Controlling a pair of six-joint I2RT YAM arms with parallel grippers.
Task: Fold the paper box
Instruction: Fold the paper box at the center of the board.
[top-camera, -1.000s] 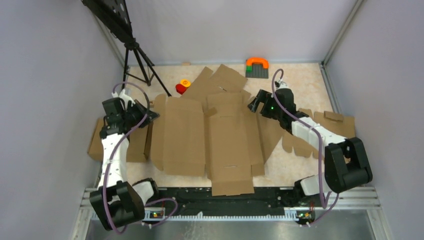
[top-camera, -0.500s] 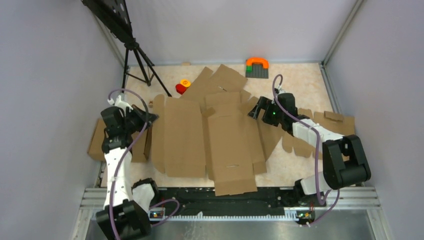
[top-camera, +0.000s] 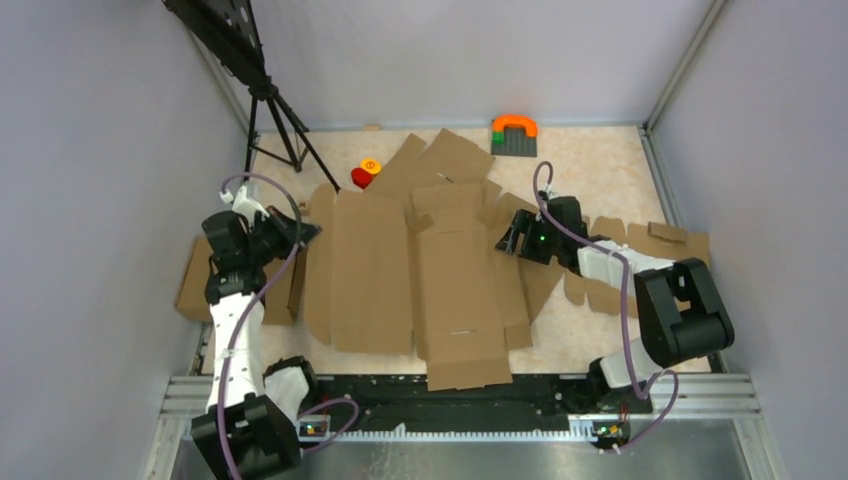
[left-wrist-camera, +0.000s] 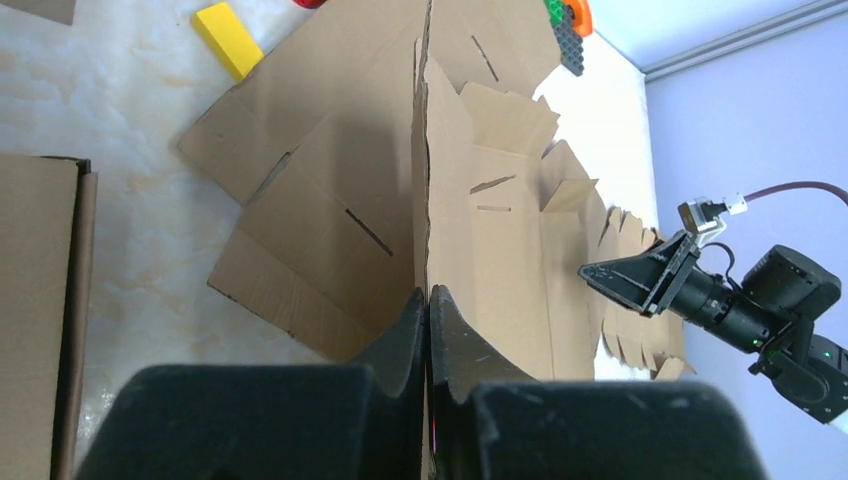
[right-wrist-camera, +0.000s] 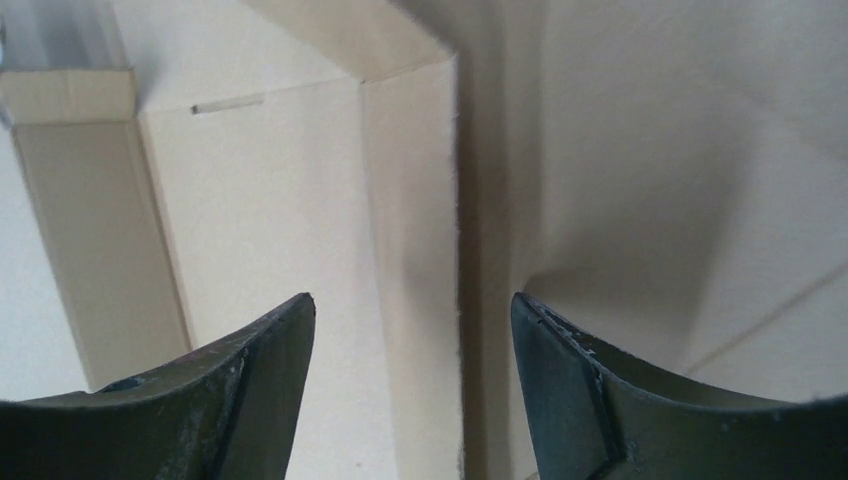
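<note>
I see the paper box (top-camera: 420, 270), a large brown corrugated cardboard die-cut sheet with flaps, slits and crease lines, lying mostly flat across the middle of the beige marbled tabletop (top-camera: 600, 165); its near end reaches the black base rail between the two arms.

Left arm: the left tool (top-camera: 305, 232) sits at the far left edge of the sheet; in the left wrist view its black fingers (left-wrist-camera: 405, 330) are pressed together with the cardboard edge running straight in between the tips, so I read it as pinching the paper box; the panel it grips appears edge-on and raised there.

Right arm: the right tool (top-camera: 507, 235) lies low at the right side of the sheet; in the right wrist view its two dark fingers (right-wrist-camera: 255, 370) stand spread, and a folded flap edge of the box runs through the gap between them; I cannot tell whether either finger touches the board.

Other items on the tabletop:
- a second brown cardboard sheet (top-camera: 440, 160), partly under the far end of the box;
- a small red and yellow toy (top-camera: 365, 173), just beside that sheet;
- an orange and green piece on a dark grey studded plate (top-camera: 514, 133), at the far edge;
- a plain brown cardboard slab (top-camera: 195, 280), at the left edge beside the left arm;
- notched brown cardboard pieces (top-camera: 670, 245), under and beside the right arm;
- a black tripod (top-camera: 270, 110), in the far left corner.
</note>
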